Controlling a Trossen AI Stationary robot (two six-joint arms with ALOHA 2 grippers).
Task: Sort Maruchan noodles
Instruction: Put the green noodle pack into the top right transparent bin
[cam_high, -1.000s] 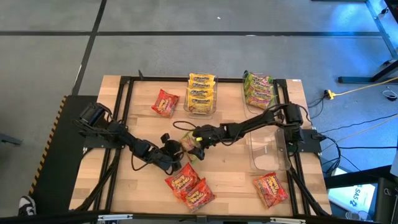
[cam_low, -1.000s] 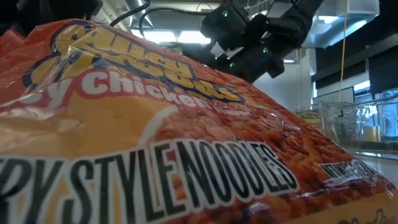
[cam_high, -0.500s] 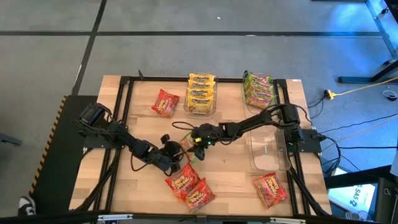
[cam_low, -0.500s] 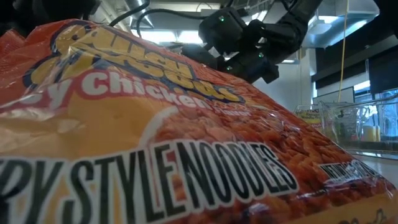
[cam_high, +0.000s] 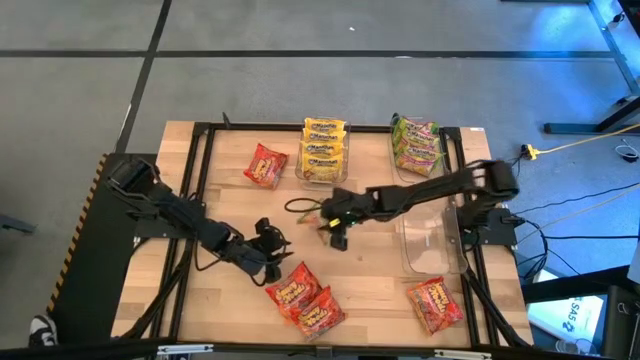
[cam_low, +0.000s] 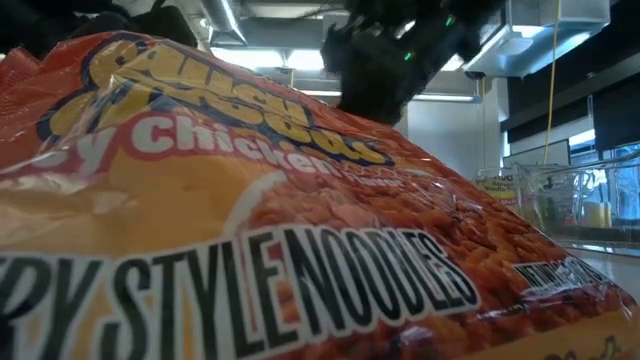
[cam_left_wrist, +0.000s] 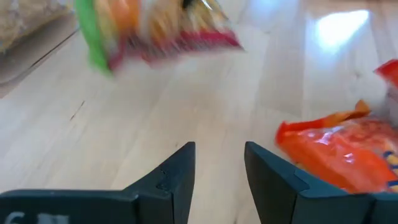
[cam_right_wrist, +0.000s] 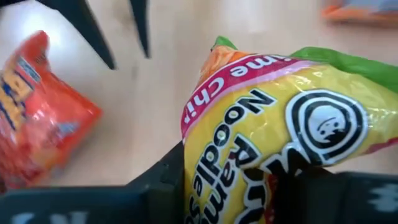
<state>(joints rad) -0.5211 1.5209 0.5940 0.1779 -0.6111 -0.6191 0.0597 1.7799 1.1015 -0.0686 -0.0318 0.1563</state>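
A wooden table (cam_high: 380, 290) seen from above, with two dark robot arms reaching in from either side and ramen packets scattered across it.

On the left, the left gripper (cam_high: 272, 243) sits low over the near middle of the table. Its wrist camera shows its two fingers (cam_left_wrist: 177, 177) apart with bare wood between them, holding nothing. Just beside it, toward the near edge, lie two red-orange packets (cam_high: 304, 297), one overlapping the other. Another red-orange packet (cam_high: 265, 165) lies alone toward the far left.

At the far middle stands a clear bin (cam_high: 322, 160) stacked with yellow packets (cam_high: 322, 145). In front of it, at the table's centre, the right gripper (cam_high: 336, 220) is clamped on a green-edged packet (cam_right_wrist: 273, 149) with a yellow and pink label. From above, the packet is mostly hidden by the gripper.

To the right, a second clear bin (cam_high: 417, 150) at the far edge holds more green packets (cam_high: 416, 138). An empty clear bin (cam_high: 428, 245) sits nearer, and a last red-orange packet (cam_high: 435, 303) lies at the near right corner.

These packets look light, with a thin, crinkly, probably slippery wrapper around a stiff brittle noodle block that would crack under a hard squeeze. A firm, gentle pinch across an edge of the block should carry better than one on loose wrapper.
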